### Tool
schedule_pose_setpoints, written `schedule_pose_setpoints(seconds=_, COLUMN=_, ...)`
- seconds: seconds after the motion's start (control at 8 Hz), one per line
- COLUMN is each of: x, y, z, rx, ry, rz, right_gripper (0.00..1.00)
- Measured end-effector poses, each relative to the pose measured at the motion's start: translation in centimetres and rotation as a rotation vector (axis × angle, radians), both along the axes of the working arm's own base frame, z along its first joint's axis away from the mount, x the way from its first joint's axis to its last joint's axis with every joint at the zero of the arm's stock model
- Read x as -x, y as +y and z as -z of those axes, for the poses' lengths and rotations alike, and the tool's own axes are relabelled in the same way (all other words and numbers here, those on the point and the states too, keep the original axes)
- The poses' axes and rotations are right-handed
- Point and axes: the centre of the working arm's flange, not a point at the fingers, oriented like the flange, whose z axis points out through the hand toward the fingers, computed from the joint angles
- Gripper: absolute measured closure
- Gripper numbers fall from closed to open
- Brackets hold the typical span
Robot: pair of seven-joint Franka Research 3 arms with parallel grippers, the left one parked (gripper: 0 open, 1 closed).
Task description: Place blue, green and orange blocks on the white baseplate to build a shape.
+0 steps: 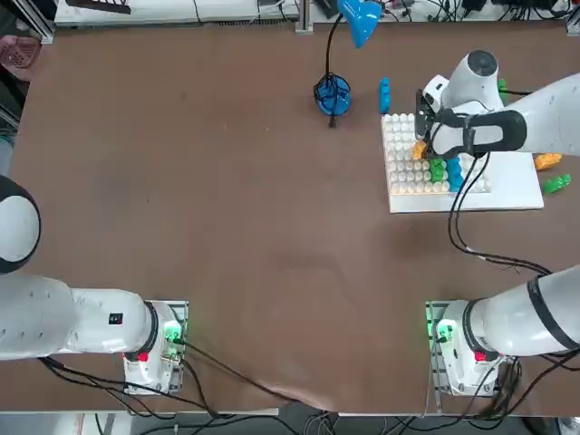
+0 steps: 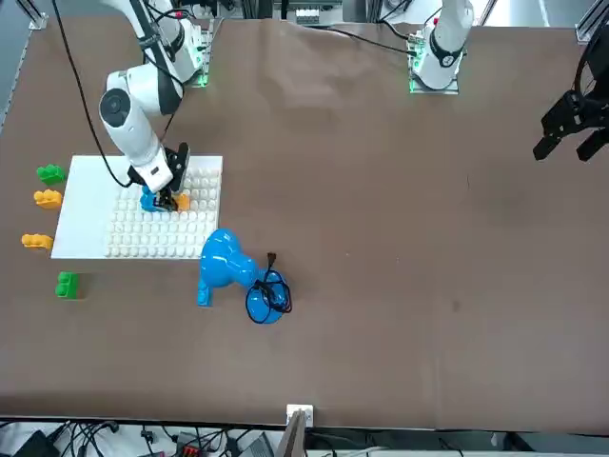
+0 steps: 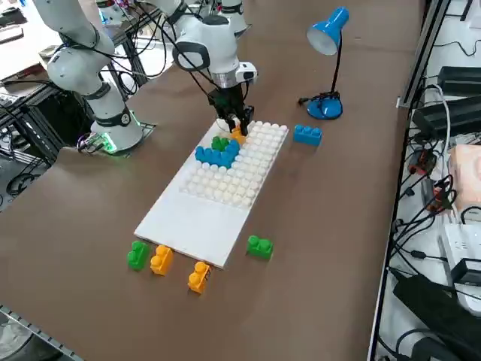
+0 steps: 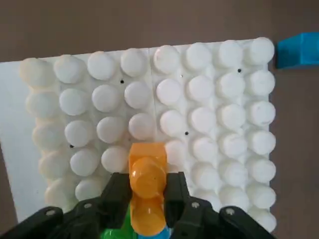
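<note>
The right gripper [image 4: 148, 196], fingers clamped on an orange block [image 4: 147, 191], holds it over the white baseplate [image 3: 197, 219] beside the seated blue blocks [image 3: 216, 156] and green block [image 3: 220, 142], while five spare blocks [image 3: 259, 246] wait on the table [image 1: 227, 199].

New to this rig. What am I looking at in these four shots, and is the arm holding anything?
Two robot arms sit side by side at a brown table; only the right one is working. The views are overhead, across the table facing the robot, raised from its right side, and a camera on the working wrist.

The right hand is over the white baseplate, shut on an orange block, as the wrist view shows best. Blue blocks and a green block already sit on the plate beside it.

Spare blocks lie on the table: a green block and two orange ones off the plate's smooth end, another green one and a blue one alongside. A blue desk lamp stands near.
</note>
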Motion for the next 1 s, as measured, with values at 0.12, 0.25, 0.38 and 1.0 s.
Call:
schedule_pose_setpoints(seconds=0.12, x=0.0, y=0.0, z=0.1, rx=0.001, ry=0.001, rz=-0.003, right_gripper=0.65)
schedule_pose_setpoints(seconds=0.25, x=0.1, y=0.0, z=0.2, rx=0.001, ry=0.003, rz=-0.006, right_gripper=0.65)
schedule_pose_setpoints(seconds=0.38, x=0.1, y=0.0, z=0.4, rx=0.001, ry=0.005, rz=-0.006, right_gripper=0.65)
schedule_pose_setpoints(seconds=1.0, x=0.1, y=0.1, z=1.6, rx=0.006, ry=0.0, rz=-0.031, right_gripper=0.65)
